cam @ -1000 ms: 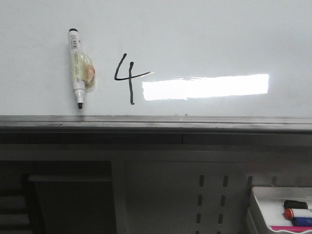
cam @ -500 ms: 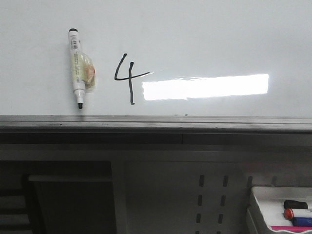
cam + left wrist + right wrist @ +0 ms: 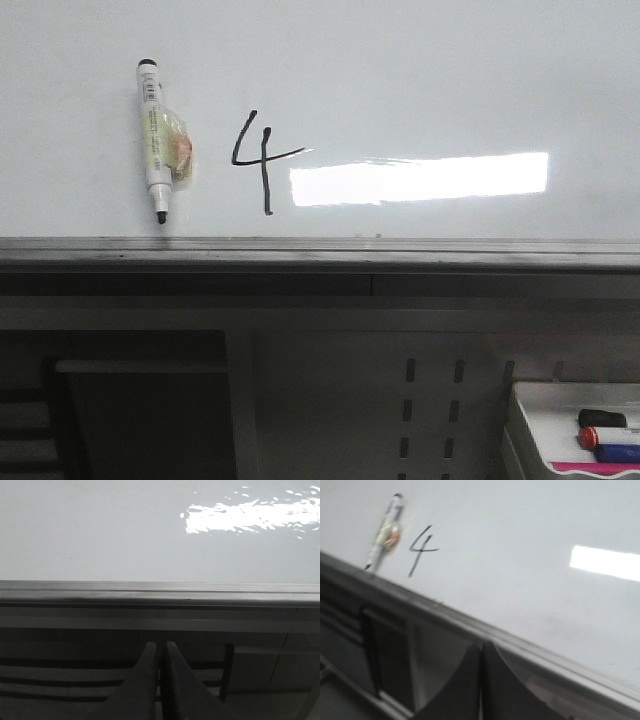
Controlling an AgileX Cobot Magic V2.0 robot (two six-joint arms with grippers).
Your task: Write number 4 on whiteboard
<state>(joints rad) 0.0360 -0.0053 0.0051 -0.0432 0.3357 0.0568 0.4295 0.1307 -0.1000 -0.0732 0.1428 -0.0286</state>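
Note:
The whiteboard (image 3: 420,70) fills the upper half of the front view, with a grey ledge (image 3: 320,252) along its bottom edge. A black number 4 (image 3: 259,160) is drawn on it. A white marker (image 3: 153,135) with a yellowish pad sticks to the board, left of the 4, tip down. Neither gripper shows in the front view. My left gripper (image 3: 161,646) is shut and empty, below the ledge (image 3: 160,597). My right gripper (image 3: 481,646) is shut and empty, below the ledge, with the 4 (image 3: 420,547) and the marker (image 3: 385,532) in its view.
A small white tray (image 3: 530,420) holding a few markers, one red-capped (image 3: 592,437), sits at the lower right. Below the ledge are a dark shelf opening (image 3: 140,410) and a slotted grey panel (image 3: 430,410).
The front view has shifted very slightly; the 4 and the marker stay in place on the board.

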